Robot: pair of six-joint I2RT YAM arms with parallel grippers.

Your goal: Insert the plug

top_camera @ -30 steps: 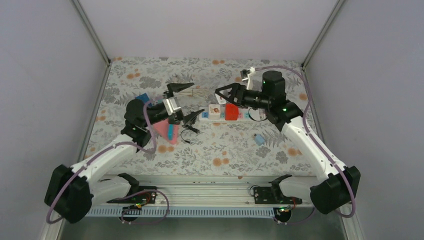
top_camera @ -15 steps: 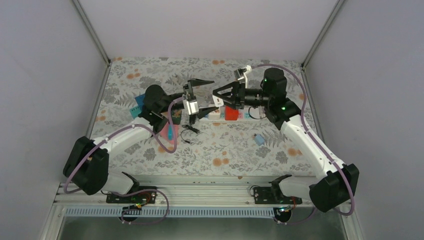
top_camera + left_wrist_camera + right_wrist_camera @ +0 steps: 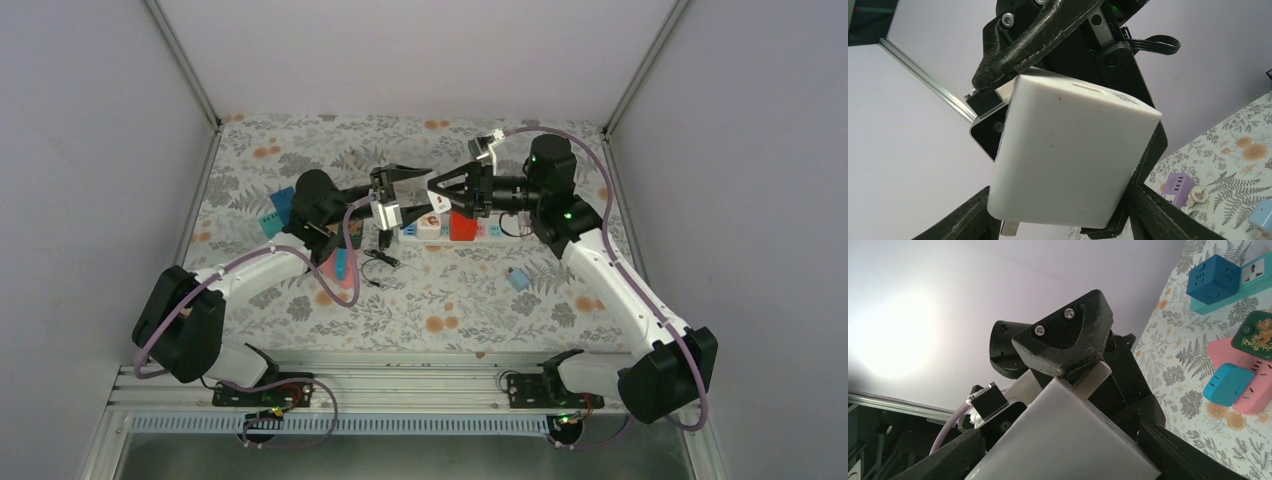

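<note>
The white adapter (image 3: 1073,155) was held in the air near the power strip (image 3: 478,231). The right gripper (image 3: 1068,455) was clamped across two of its faces, and the left gripper (image 3: 1063,220), partly closed, was at the adapter but not yet gripping it. It appeared light, rigid and smooth, hence liable to slip. The flat side faces, clear of the prong (image 3: 1009,229), were the proper hold, and no marking on it was legible.

Light-blue cube (image 3: 517,279) lies on floral cloth (image 3: 450,305).
</note>
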